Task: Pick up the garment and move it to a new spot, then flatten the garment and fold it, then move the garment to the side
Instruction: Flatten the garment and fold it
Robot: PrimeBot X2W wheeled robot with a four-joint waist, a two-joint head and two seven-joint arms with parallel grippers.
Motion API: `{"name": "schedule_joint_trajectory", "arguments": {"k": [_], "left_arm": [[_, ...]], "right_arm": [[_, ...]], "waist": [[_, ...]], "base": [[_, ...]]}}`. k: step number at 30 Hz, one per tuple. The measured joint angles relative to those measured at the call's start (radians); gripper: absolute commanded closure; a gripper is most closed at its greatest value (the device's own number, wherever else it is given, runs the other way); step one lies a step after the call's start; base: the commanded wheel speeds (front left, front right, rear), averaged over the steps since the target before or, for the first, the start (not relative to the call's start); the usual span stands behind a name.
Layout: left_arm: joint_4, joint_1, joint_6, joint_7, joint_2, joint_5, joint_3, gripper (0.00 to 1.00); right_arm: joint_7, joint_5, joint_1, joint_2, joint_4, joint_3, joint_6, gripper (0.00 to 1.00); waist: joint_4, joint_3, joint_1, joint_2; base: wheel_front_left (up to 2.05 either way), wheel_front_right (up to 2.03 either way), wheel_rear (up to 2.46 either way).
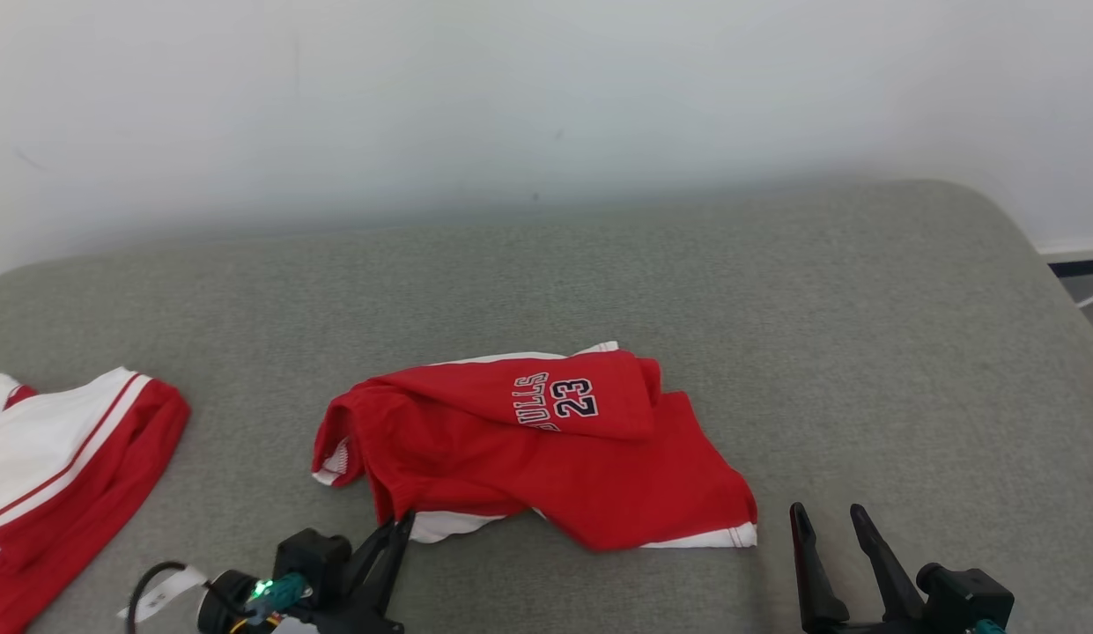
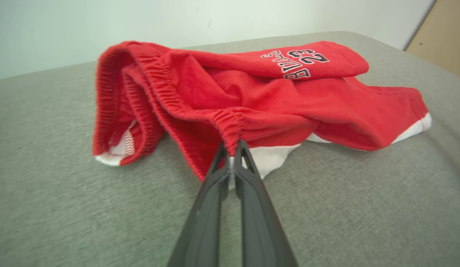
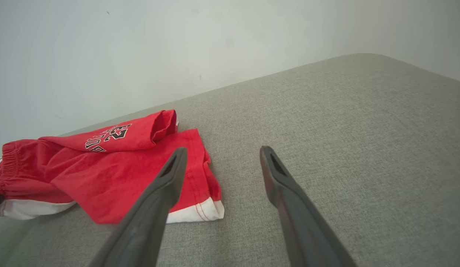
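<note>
Head view. At the far left edge, a second red-and-white garment point(image 1: 62, 467) lies on the grey padded surface point(image 1: 775, 308), partly cut off by the frame. To its right, at the lower edge, the left gripper point(image 1: 398, 528) points up and to the right. Its two dark fingers are pressed together on the near edge of the garment point(image 1: 546, 458). The garment is red and lies crumpled at the middle of the surface, well apart from the second one. A folded-over upper flap bears the lettering "ULLS 23", and white trim shows along the near and right hems. At the lower right, the right gripper point(image 1: 828, 512) stands near the garment's right corner but apart from it, with its fingers spread and nothing between them. A white wall point(image 1: 546, 106) rises behind the surface.

Left wrist view. The gathered elastic waistband point(image 2: 155, 89) forms an open loop at the left. At the centre the fingertips pinch a bunched part of that waistband, with white cloth just beneath. The lettered flap lies at the upper right and the white-trimmed hem at the far right.

Right wrist view. The garment lies at the left. The spread fingers rise at the centre, and the left one overlaps the white-hemmed corner in the picture; contact cannot be judged. The grey surface extends to the right.
</note>
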Motion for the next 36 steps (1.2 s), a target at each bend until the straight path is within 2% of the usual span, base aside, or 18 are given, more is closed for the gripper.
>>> {"name": "schedule_joint_trajectory", "arguments": {"k": [5, 17, 18, 19, 20, 28, 36], "left_arm": [[-0.112, 0.086, 0.013, 0.013, 0.048, -0.025, 0.019, 1.0], [-0.132, 0.151, 0.025, 0.028, 0.063, -0.049, 0.018, 1.0], [-0.13, 0.151, 0.025, 0.023, 0.063, -0.049, 0.019, 0.96], [-0.13, 0.151, 0.026, 0.022, 0.064, -0.049, 0.019, 0.61], [-0.129, 0.151, 0.026, 0.021, 0.063, -0.048, 0.018, 0.0], [-0.207, 0.215, 0.044, 0.0, 0.046, -0.071, 0.066, 0.0], [-0.402, 0.319, 0.09, 0.0, 0.023, -0.015, 0.18, 0.0]], "right_arm": [[0.0, 0.0, 0.003, 0.003, -0.002, -0.011, 0.0, 0.0], [0.0, 0.0, 0.002, -0.007, 0.006, -0.009, 0.0, 0.0], [0.0, 0.0, 0.002, -0.008, 0.006, -0.008, 0.0, 0.0], [0.0, 0.0, 0.002, -0.008, 0.007, -0.008, 0.0, 0.0], [0.0, 0.0, 0.002, -0.009, 0.007, -0.008, 0.0, 0.0], [0.0, 0.0, 0.004, -0.013, 0.01, -0.016, 0.0, 0.0], [0.0, -0.008, 0.015, -0.028, -0.005, -0.036, 0.0, 0.0]], "waist": [[0.051, -0.003, 0.0, 0.0], [0.126, -0.002, 0.0, 0.0], [0.131, -0.003, 0.0, 0.0], [0.135, -0.005, 0.0, 0.0], [0.14, -0.006, 0.0, 0.0], [0.16, -0.015, 0.0, 0.0], [0.164, -0.027, 0.0, 0.0]], "base": [[0.0, 0.0, 0.0], [0.0, 0.0, 0.0], [0.0, 0.0, 0.0], [0.0, 0.0, 0.0], [0.0, 0.0, 0.0], [0.0, 0.0, 0.0], [0.0, 0.0, 0.0]]}}
